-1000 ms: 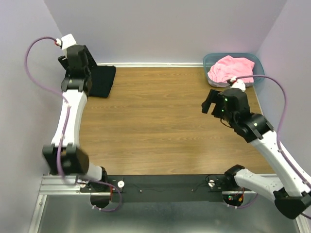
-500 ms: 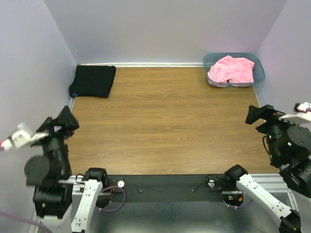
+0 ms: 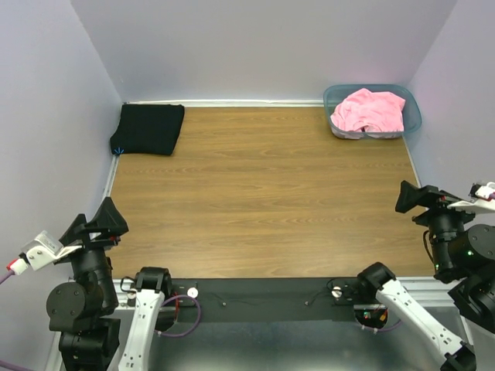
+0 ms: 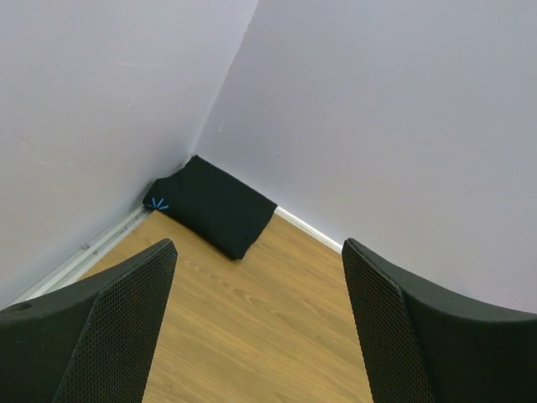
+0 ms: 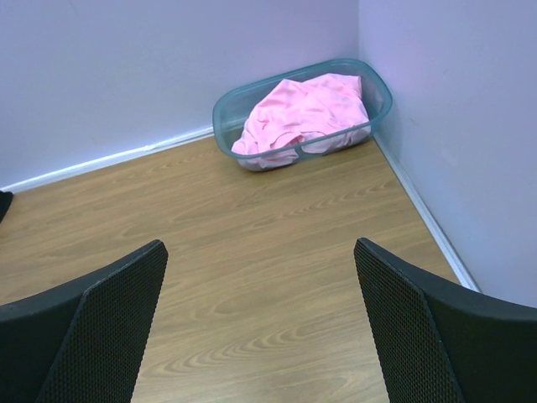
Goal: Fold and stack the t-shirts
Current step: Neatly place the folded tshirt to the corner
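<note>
A black t-shirt (image 3: 148, 129) lies folded flat in the far left corner of the table, and shows in the left wrist view (image 4: 211, 206) against the wall. A pink t-shirt (image 3: 370, 110) sits crumpled in the teal bin at the far right, also in the right wrist view (image 5: 302, 109). My left gripper (image 3: 100, 220) hangs at the near left edge, far from the black shirt, open and empty (image 4: 258, 252). My right gripper (image 3: 414, 197) is drawn back at the near right edge, open and empty (image 5: 260, 248).
The teal translucent bin (image 3: 332, 94) stands in the far right corner against the walls (image 5: 220, 109). Lilac walls close the table on three sides. The wooden tabletop (image 3: 263, 193) stretches between the two shirts.
My left arm has pulled back from the black t-shirt in the far corner to the near left edge. The right arm has drawn back from mid-table to the near right edge.
</note>
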`<state>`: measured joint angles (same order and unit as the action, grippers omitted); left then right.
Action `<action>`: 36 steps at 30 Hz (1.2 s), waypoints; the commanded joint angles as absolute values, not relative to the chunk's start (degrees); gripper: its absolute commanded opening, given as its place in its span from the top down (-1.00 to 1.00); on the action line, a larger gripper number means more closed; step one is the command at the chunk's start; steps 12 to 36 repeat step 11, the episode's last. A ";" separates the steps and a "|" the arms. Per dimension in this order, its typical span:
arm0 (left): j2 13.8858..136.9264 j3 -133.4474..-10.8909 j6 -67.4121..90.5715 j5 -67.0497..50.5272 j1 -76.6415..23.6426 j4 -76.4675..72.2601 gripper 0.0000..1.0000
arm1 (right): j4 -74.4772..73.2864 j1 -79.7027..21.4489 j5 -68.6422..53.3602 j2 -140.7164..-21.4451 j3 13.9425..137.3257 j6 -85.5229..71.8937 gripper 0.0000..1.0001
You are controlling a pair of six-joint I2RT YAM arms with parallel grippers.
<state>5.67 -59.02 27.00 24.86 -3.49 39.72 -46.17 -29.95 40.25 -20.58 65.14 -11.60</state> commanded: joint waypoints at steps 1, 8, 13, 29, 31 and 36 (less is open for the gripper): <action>5.10 -58.98 26.98 24.96 -3.52 40.17 -0.77 | -44.04 -30.23 38.59 -19.07 64.42 -9.68 -1.00; 5.44 -58.09 27.78 23.91 -3.52 38.50 -0.78 | -43.16 -30.23 39.20 -18.55 65.39 -9.40 -1.00; 5.97 -58.18 26.11 23.38 -3.52 37.88 -0.78 | -42.89 -30.15 38.85 -18.19 65.04 -9.49 -1.00; 5.97 -58.18 26.11 23.38 -3.52 37.88 -0.78 | -42.89 -30.15 38.85 -18.19 65.04 -9.49 -1.00; 5.97 -58.18 26.11 23.38 -3.52 37.88 -0.78 | -42.89 -30.15 38.85 -18.19 65.04 -9.49 -1.00; 5.97 -58.18 26.11 23.38 -3.52 37.88 -0.78 | -42.89 -30.15 38.85 -18.19 65.04 -9.49 -1.00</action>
